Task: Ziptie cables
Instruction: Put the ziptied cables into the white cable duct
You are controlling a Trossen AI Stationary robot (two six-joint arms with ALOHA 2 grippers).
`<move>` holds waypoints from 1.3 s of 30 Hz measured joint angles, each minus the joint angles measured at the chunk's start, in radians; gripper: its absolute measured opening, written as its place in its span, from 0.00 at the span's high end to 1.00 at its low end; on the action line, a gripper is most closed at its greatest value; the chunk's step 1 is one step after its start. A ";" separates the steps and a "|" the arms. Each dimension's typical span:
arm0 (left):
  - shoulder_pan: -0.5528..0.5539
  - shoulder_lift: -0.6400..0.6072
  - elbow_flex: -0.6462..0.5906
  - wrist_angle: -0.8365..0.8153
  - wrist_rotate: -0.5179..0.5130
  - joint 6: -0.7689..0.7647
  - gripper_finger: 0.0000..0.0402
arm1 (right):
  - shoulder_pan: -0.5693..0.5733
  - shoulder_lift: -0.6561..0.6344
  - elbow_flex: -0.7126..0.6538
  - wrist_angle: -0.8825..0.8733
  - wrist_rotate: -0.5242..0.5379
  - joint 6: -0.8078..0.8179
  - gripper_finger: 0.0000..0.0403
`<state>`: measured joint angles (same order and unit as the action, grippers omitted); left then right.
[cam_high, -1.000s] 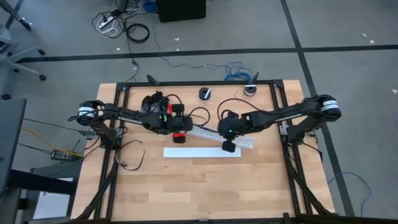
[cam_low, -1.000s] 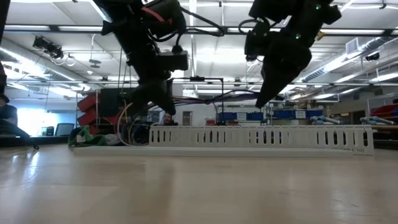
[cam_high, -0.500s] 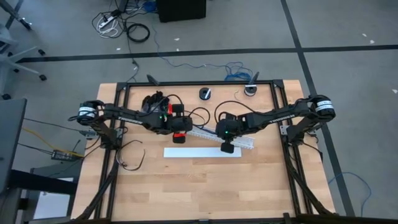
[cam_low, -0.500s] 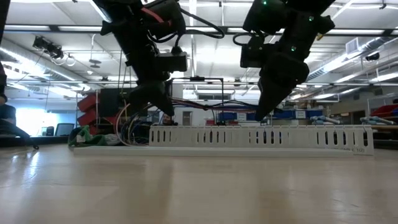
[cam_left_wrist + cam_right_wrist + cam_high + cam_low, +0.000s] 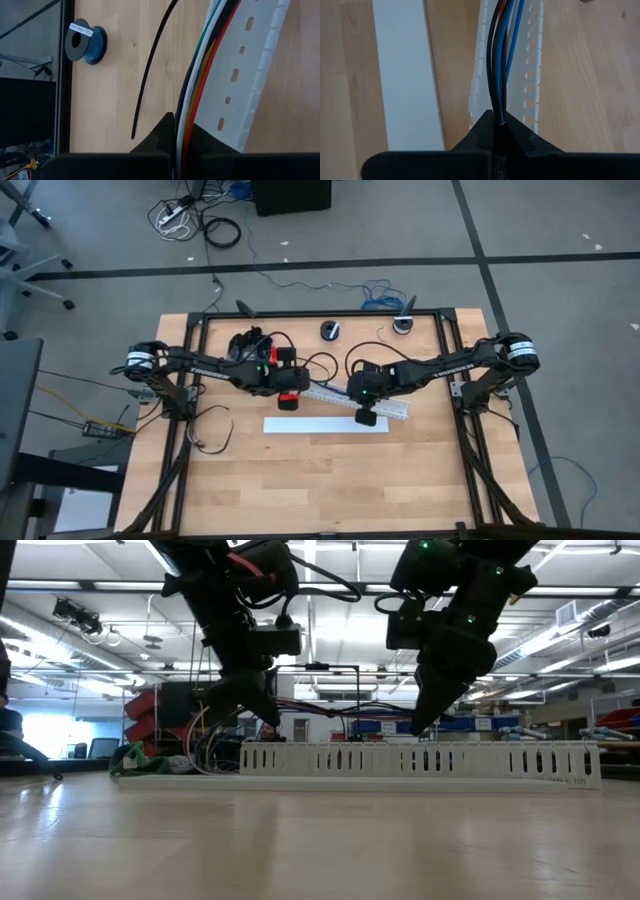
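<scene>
**benchwatcher:** From where I'm standing, both arms are pinching the cables (image 5: pixel 501 60) over the white slotted duct (image 5: pixel 385 404). The left gripper (image 5: pixel 178 131) is clamped tight on the bundle at the duct's left end, with black, white, green and red strands running out from between its fingertips. The right gripper (image 5: pixel 498 121) is closed on the same bundle farther along, above the duct's channel.

**zipfan22:** Are the wires actually sitting in the duct?

**benchwatcher:** Hard to say; from table level they look strung just above it. A flat white cover strip (image 5: pixel 324 425) lies beside the duct, and a blue wire spool (image 5: pixel 85 41) sits near the table edge (image 5: pixel 300 490).
</scene>
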<state>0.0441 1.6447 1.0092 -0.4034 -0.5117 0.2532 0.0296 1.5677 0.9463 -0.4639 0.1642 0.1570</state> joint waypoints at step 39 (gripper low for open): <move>0.029 0.000 0.000 -0.056 -0.072 -0.007 1.00 | -0.060 0.001 0.000 0.185 -0.070 -0.073 0.98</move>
<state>0.0727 1.6444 1.0092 -0.4596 -0.5842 0.2459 -0.0304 1.5684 0.9459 -0.2789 0.0944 0.0845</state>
